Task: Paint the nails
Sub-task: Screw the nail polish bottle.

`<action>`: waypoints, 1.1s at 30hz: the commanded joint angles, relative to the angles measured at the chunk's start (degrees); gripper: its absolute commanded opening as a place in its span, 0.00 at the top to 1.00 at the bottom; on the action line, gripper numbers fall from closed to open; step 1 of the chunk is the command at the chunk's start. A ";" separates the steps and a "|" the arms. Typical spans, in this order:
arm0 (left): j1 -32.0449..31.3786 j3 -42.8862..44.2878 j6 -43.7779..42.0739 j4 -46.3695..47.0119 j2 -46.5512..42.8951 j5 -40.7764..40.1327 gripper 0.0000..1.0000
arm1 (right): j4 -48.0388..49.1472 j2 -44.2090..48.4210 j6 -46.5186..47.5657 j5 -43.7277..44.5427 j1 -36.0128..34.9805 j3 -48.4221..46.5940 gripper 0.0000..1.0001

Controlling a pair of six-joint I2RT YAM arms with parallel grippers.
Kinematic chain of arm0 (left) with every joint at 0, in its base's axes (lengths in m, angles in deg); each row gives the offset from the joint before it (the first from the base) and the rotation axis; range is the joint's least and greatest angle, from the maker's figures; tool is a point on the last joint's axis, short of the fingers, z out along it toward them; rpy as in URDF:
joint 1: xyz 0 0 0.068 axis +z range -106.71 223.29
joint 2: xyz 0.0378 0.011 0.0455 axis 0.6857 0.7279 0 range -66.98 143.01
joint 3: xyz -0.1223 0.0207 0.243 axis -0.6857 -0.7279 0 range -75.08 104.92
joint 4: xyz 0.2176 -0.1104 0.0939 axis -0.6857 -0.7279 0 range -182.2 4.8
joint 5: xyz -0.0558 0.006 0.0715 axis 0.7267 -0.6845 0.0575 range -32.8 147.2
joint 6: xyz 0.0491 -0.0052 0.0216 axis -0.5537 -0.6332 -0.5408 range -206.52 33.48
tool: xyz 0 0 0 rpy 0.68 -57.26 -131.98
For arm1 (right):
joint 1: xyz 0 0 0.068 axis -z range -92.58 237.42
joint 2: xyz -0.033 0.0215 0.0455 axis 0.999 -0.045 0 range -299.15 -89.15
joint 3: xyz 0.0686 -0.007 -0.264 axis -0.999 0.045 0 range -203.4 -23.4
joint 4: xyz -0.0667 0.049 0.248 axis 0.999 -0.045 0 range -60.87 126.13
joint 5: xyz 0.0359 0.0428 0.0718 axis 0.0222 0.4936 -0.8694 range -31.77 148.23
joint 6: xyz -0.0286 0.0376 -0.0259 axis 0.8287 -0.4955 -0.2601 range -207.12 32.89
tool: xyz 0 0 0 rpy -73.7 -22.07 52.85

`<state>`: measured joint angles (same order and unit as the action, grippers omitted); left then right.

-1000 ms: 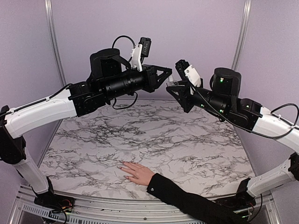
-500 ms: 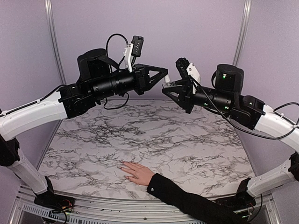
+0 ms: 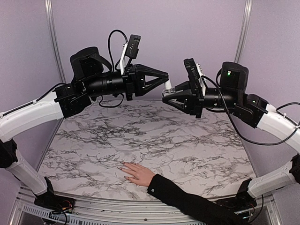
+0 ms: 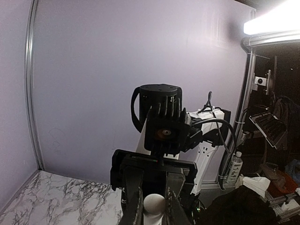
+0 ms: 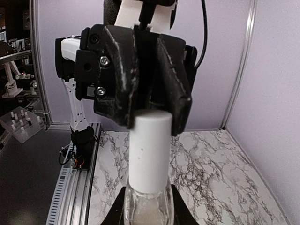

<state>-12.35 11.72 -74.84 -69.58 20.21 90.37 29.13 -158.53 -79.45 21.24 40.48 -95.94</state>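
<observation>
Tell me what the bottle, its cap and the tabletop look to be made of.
The bottle is clear and glossy with glints along its edges, so likely glass. The cap is opaque matte white, a smooth cylinder without shine, so probably plastic. The tabletop is white with black veining like marble; whether it is stone or a printed laminate cannot be told from here.

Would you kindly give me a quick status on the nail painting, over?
Right gripper shut on clear glass bottle. Left gripper shut on its white cylindrical cap. Nails of pale hand flat on marble table, below. Nothing in between.
</observation>
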 commanded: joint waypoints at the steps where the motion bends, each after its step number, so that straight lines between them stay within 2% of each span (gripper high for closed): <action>1: 0.25 -1.55 -3.81 -9.23 1.37 13.59 1.00 | 10.51 1.13 -1.62 -10.85 0.14 -7.23 1.00; 5: 1.08 -1.00 -5.70 -10.40 1.90 19.02 0.99 | 12.92 0.70 -3.72 -15.88 0.09 -7.67 1.00; 10: 2.00 -0.52 -5.41 -10.40 2.97 21.76 0.96 | 14.12 0.06 -5.73 -19.06 -0.26 -8.46 1.00; 12: 2.58 -0.88 -4.50 -8.74 2.41 20.69 0.93 | 12.96 -0.11 -4.76 -18.93 -0.51 -8.59 1.00; 14: 3.45 -2.46 -2.28 -4.88 0.69 18.19 0.83 | 10.46 -0.06 -2.70 -17.63 -0.44 -8.43 1.00; 17: 4.04 -3.92 -2.92 -3.88 -3.08 9.70 0.74 | 5.34 0.19 0.20 -13.58 -0.43 -7.69 1.00; 19: 4.08 -4.93 -3.76 -3.53 -5.84 4.33 0.66 | 3.02 0.38 1.69 -10.24 -0.43 -6.67 1.00; 21: 4.05 -5.84 -4.35 -3.52 -8.16 -0.39 0.64 | 1.14 0.43 2.93 -5.82 -0.37 -6.14 1.00; 25: 3.66 -7.25 -2.24 -2.35 -10.75 -9.83 0.52 | -1.07 0.18 3.41 10.94 -0.43 -5.60 1.00; 29: 0.13 -5.45 -1.94 -2.35 -9.21 -17.26 0.46 | -0.07 -0.05 3.81 27.31 -0.98 -4.28 1.00; 33: -2.33 -1.89 0.10 -2.35 -5.36 -25.81 0.42 | 0.84 -0.47 4.37 34.84 -1.89 -3.19 1.00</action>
<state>-12.72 6.34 -76.57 -72.64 11.45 75.85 28.54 -158.64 -76.13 41.46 39.87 -99.52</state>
